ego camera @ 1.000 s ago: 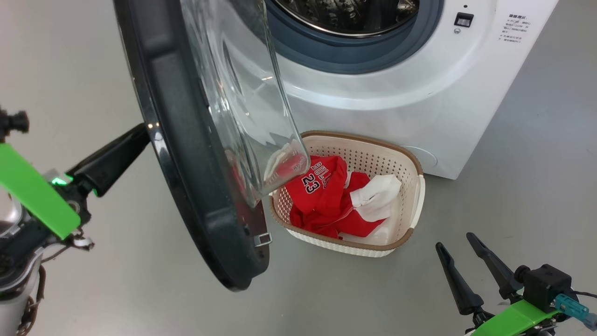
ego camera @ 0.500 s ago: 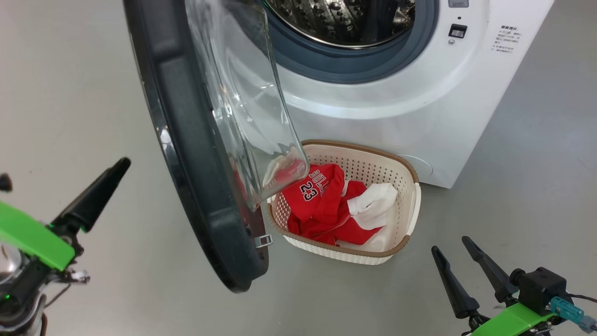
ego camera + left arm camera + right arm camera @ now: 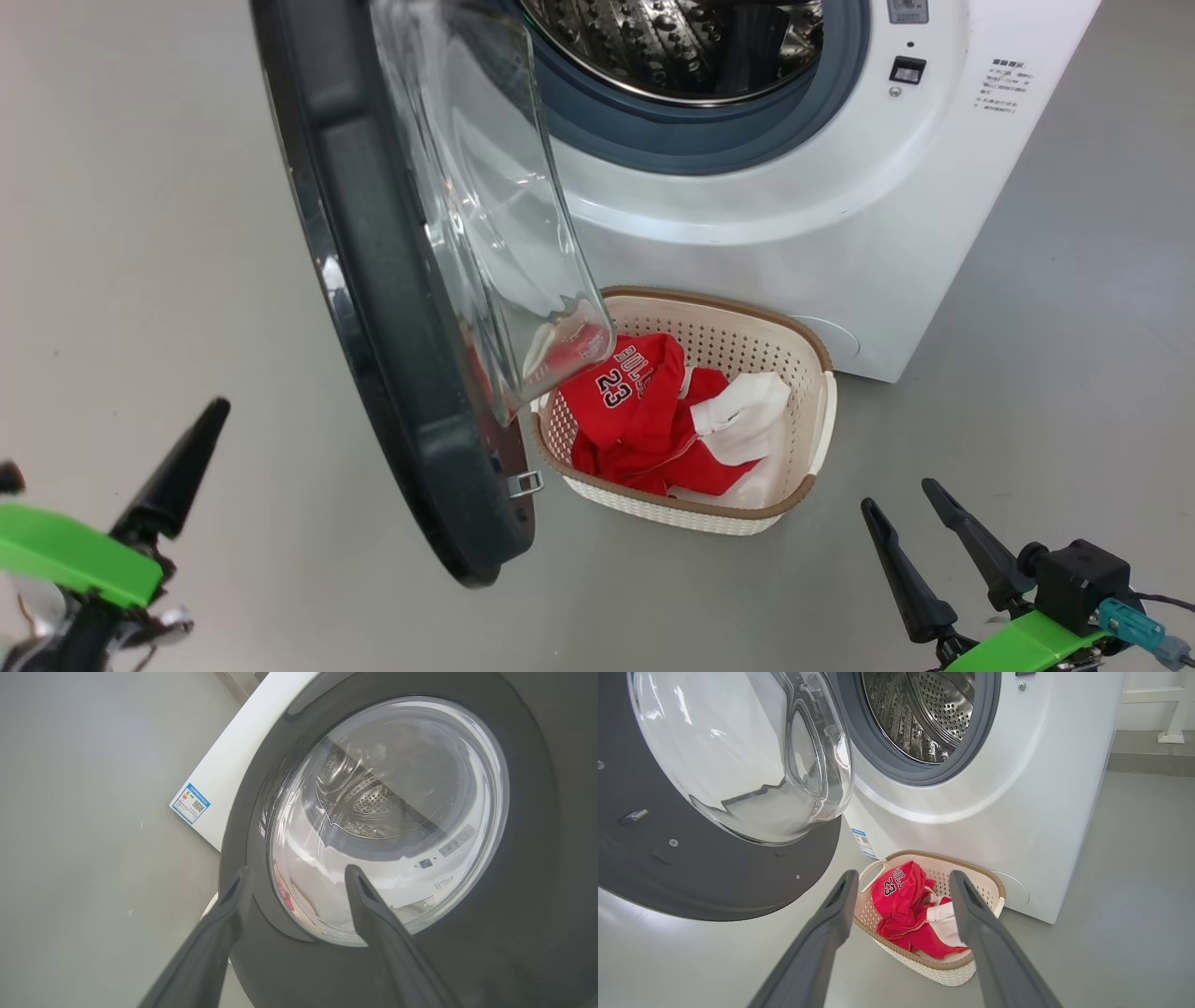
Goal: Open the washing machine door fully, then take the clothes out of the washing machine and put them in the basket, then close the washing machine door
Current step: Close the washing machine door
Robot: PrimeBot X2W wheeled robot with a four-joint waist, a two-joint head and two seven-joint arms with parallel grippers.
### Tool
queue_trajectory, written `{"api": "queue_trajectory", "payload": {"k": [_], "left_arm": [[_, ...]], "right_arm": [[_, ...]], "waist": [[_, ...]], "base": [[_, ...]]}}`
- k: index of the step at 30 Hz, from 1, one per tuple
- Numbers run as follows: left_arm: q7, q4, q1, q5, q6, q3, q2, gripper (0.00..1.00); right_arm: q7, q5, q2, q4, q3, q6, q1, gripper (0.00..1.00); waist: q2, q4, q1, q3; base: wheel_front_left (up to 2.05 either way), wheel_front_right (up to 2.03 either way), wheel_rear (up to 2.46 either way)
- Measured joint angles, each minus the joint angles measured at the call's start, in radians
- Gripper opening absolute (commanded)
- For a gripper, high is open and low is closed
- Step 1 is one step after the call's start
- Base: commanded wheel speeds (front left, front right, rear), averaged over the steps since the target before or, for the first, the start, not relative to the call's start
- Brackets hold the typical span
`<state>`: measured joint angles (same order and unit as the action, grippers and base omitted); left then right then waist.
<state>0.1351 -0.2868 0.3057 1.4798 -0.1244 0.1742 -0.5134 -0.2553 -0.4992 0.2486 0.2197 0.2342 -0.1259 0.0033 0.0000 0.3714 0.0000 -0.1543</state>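
Note:
The washing machine door stands open, its glass bowl hanging over the left end of the basket. The clothes, a red "23" jersey and a white piece, lie in the basket on the floor before the washing machine. The steel drum looks bare as far as I can see in. My left gripper is open and faces the door's outer side, apart from it. My right gripper is open at the lower right, pointing at the basket from a distance.
Grey floor lies open left of the door and also right of the machine. A blue label marks the machine's lower front. A white frame stands by the wall behind the machine.
My left gripper has come off the door's rim, opened and drawn back down to the lower left. The head view has shifted slightly. The right gripper has stayed put.

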Motion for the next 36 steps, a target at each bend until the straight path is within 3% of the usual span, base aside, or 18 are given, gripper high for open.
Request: {"api": "queue_trajectory", "payload": {"k": [16,26,29,36], "left_arm": [[-0.286,-0.060,-0.087,-0.049,0.000,0.099,0.063,1.00],[-0.384,-0.169,-0.106,-0.220,-0.001,0.180,0.091,1.00],[-0.384,-0.189,-0.105,-0.273,-0.001,0.143,0.123,1.00],[-0.385,-0.198,-0.107,-0.541,-0.001,-0.013,0.229,1.00]], "right_arm": [[0.000,0.000,-0.001,0.000,-0.001,0.000,0.000,1.00],[0.000,0.000,0.000,-0.001,-0.007,0.000,0.000,1.00],[0.000,0.000,0.001,-0.001,-0.009,0.000,0.000,1.00],[0.000,0.000,0.002,-0.002,-0.011,0.000,0.000,1.00]], "waist": [[0.0000,-0.010,0.0000,-0.010],[0.0000,-0.012,0.0000,-0.017],[0.0001,-0.010,0.0000,-0.021],[0.0000,-0.008,0.0000,-0.020]], "base": [[0.00,0.00,0.00],[0.00,0.00,0.00],[0.00,0.00,0.00],[0.00,0.00,0.00]]}}
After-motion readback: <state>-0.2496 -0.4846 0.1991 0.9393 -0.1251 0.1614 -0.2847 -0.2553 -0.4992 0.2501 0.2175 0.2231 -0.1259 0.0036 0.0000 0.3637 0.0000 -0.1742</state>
